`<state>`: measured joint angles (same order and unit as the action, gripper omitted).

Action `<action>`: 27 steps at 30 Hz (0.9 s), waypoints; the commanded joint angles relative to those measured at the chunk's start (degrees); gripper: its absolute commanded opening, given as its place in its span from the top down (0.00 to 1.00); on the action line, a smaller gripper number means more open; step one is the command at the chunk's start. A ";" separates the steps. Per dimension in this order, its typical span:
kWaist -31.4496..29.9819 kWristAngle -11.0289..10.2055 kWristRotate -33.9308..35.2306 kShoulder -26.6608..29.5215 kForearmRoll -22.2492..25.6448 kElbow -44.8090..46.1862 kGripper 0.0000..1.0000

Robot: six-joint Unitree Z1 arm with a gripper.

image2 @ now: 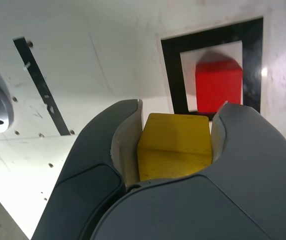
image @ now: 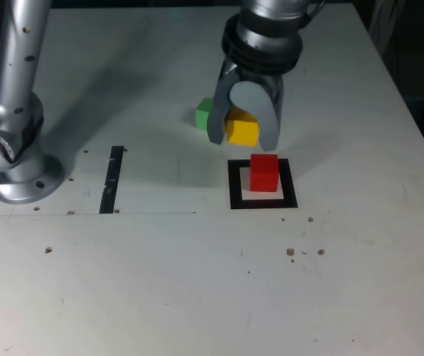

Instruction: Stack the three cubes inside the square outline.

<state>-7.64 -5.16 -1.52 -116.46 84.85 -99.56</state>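
Tool pointing down — jaws partly apart, clamped in a grip.

Yellow cube observed between the fingers. Red cube located inside the black square outline. Narrow black strip noted on the table, apart from the outline.

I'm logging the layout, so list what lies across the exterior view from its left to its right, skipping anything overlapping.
Arm base, black strip, green cube, yellow cube, red cube.
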 commanded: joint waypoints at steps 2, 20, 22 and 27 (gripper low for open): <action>0.45 1.98 -1.82 -0.61 -2.84 1.40 0.86; 2.87 3.93 -3.03 -2.77 -12.55 8.49 0.86; 2.88 3.69 -2.94 -2.71 -12.82 8.40 0.86; 2.88 2.55 -2.33 -2.51 -13.78 8.33 0.86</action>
<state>-4.89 -2.44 -4.03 -119.11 71.22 -91.18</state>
